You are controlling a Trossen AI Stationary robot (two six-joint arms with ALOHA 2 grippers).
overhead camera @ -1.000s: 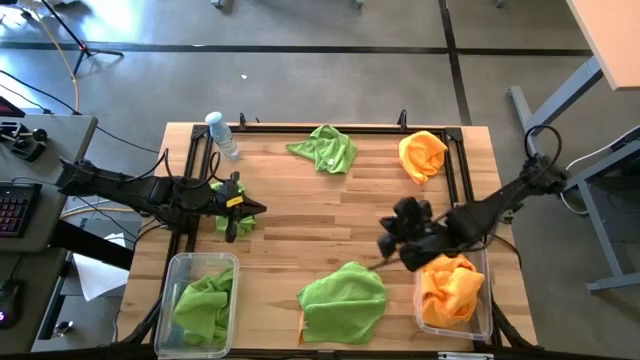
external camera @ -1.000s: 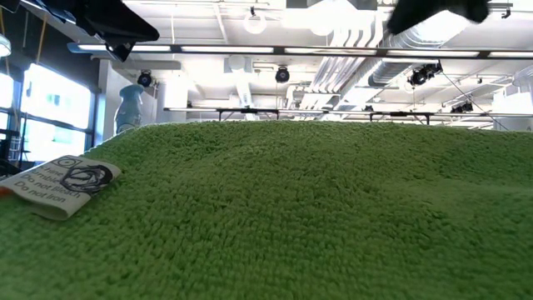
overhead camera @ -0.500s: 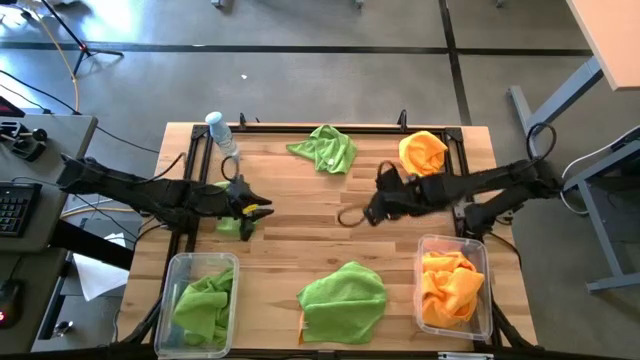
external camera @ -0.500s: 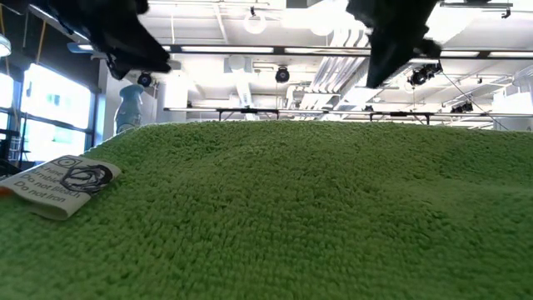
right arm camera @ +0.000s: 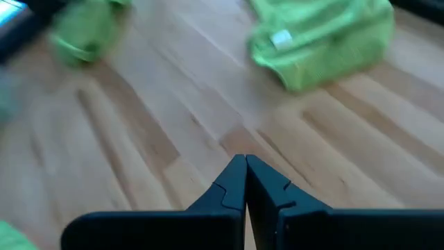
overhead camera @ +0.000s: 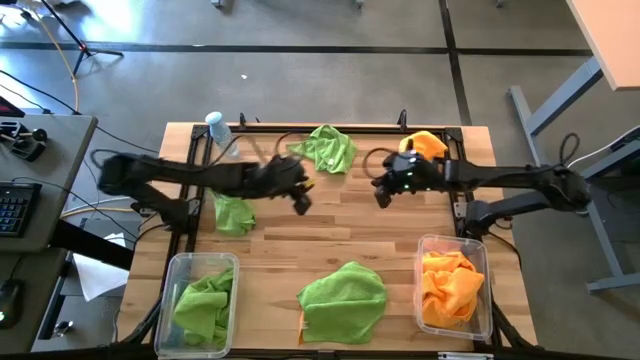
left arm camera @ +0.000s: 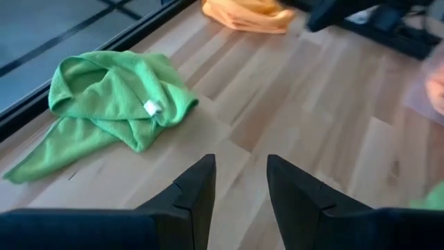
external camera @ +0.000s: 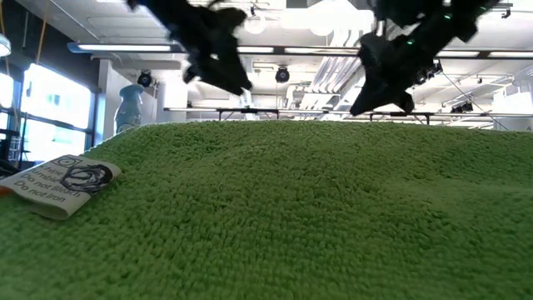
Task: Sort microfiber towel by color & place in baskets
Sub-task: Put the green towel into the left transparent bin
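Three lime green towels lie loose on the table: one near the far edge point(overhead camera: 325, 148) point(left arm camera: 111, 104) point(right arm camera: 319, 38), one at the left side point(overhead camera: 233, 213), and one at the near edge point(overhead camera: 343, 300) that fills the low view point(external camera: 266, 217). An orange-yellow towel point(overhead camera: 425, 145) lies at the far right, partly under the right arm. The left basket point(overhead camera: 176, 270) holds a green towel; the right basket point(overhead camera: 487, 300) holds an orange one. My left gripper point(overhead camera: 300, 197) point(left arm camera: 239, 187) hovers open just near of the far green towel. My right gripper point(overhead camera: 383, 190) point(right arm camera: 245, 184) is shut, above bare wood beside the orange towel.
A small clear water bottle point(overhead camera: 220, 132) stands at the far left corner. A dark frame rail point(overhead camera: 460, 170) runs along the table's edges. Bare wood point(overhead camera: 340, 225) lies between the two grippers and the near green towel. A white care label point(external camera: 62, 185) sits on that towel.
My left gripper has swept from above the left green towel toward the table's right and far edge, ending near the far green towel. My right gripper has moved from beside the right basket toward the far edge, up to the orange towel. The towels have stayed in place.
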